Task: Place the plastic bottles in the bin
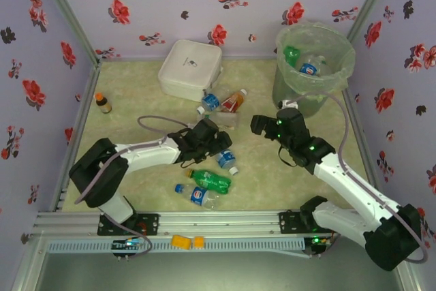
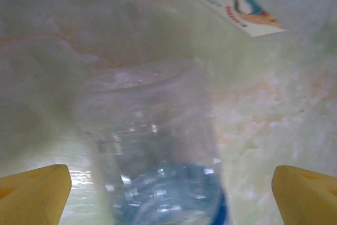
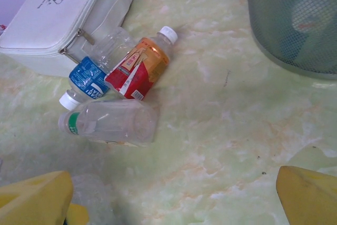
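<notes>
Left tool (image 2: 169,196) stands wide open astride a clear bottle (image 2: 152,146) at the counter's (image 1: 272,175) centre; right tool (image 3: 171,196) gapes empty at its three o'clock; the bin (image 1: 344,66) sits at the counter's one o'clock corner.

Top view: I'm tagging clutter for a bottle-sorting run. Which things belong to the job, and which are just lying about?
Job: bin; green bottle; blue-label bottles; red-label bottle; clear bottle.
Lying about: white box; small brown bottle; yellow piece on the rail.
</notes>
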### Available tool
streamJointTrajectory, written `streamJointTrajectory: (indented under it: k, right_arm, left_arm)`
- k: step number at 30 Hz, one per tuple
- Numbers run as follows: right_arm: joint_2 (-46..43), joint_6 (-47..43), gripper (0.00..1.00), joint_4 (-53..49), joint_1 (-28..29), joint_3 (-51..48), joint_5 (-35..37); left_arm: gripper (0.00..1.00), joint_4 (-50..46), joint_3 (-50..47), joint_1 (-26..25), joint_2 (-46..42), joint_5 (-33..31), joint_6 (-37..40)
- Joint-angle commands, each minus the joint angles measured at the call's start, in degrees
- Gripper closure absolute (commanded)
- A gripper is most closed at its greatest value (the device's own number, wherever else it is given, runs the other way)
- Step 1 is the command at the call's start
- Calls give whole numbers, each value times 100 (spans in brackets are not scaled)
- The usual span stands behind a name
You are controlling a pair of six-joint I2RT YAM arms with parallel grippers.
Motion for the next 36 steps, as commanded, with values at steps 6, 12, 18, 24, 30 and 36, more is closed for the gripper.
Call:
streamJointTrajectory:
  k: [6,12,18,24,30,36]
  right_arm:
    - [-203,37,0,-204,27,-232,374]
    - [-280,90,0,-403,27,-321,454]
    - [-463,19,0,-585,27,-320,549]
    - [-658,57,0,-607,18,-316,336]
    - [-1001,-84,1,-532,18,-380,206]
    - [-1381,-457,0,-241,9,-618,-309]
  left_arm:
    - [10,33,391,17,677,-84,334]
    - [30,746,431,13,1123,-161,150]
    - [39,1184,412,41,1247,-296,-33]
    - [49,1882,203,179,1072,-341,-184]
    - [50,1812,235,187,461,-341,256]
    - [51,1718,390,205,-206,-500,979]
